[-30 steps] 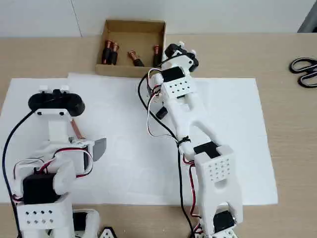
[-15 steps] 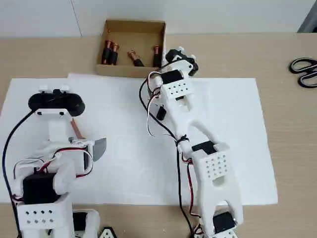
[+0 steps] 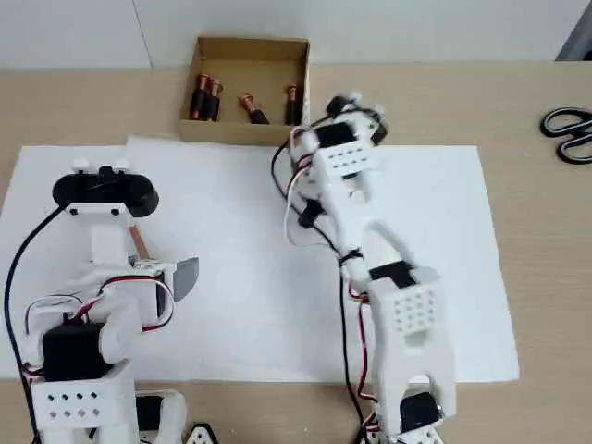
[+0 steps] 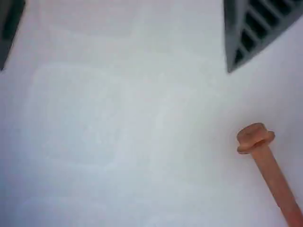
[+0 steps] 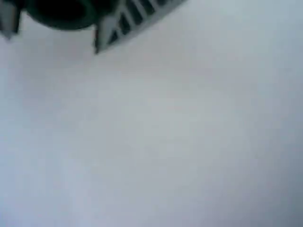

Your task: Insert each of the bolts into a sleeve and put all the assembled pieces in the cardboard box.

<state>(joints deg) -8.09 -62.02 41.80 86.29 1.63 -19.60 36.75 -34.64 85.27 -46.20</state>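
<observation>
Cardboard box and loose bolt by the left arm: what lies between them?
Bare white paper lies between the cardboard box and the bolt, in the high view.

Colours as I find them:
- Open brown cardboard box [image 3: 250, 43], plain.
- Assembled bolts [image 3: 200, 97]: copper-coloured, in black sleeves.
- Loose flanged metal bolt [image 4: 268, 170]: copper-coloured.
- Paper sheet [image 3: 231, 213]: plain white.
- Worktop [image 3: 462, 102]: pale wood grain.
- My plastic arms [image 3: 407, 319]: white, with black motors.
- Scissors [image 3: 569, 132]: black handles.

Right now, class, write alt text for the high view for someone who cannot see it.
A box at the back holds four sleeved bolts. Two white arms reach over white paper: the right arm stretches toward the box, and a bare bolt lies by the left arm.
</observation>
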